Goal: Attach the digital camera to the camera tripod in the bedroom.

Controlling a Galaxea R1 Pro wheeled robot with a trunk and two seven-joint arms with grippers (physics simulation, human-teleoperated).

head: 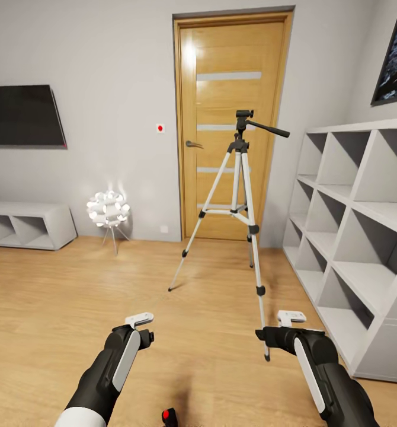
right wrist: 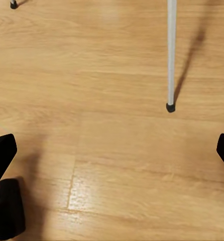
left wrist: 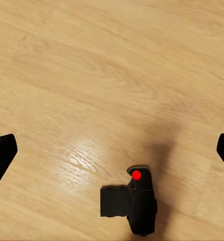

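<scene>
The camera tripod [head: 242,178] stands upright on the plank floor in front of the oak door, with silver legs spread and its black head and pan handle on top. The digital camera [head: 170,416] lies on the floor close to me, between my two arms, red button up. From the left wrist view, the digital camera [left wrist: 134,203] sits on the floor below my left gripper [left wrist: 112,150], which is open and empty. My right gripper [right wrist: 112,150] is also open, over bare floor. One tripod leg [right wrist: 171,55] ends ahead of it, and the digital camera [right wrist: 6,208] is at the frame's edge.
A white cube shelf [head: 352,237] lines the right wall. A glowing white ball lamp [head: 108,209] stands left of the oak door [head: 231,107]. A low white cabinet [head: 26,225] and a dark TV [head: 23,115] are at the far wall, left of the door.
</scene>
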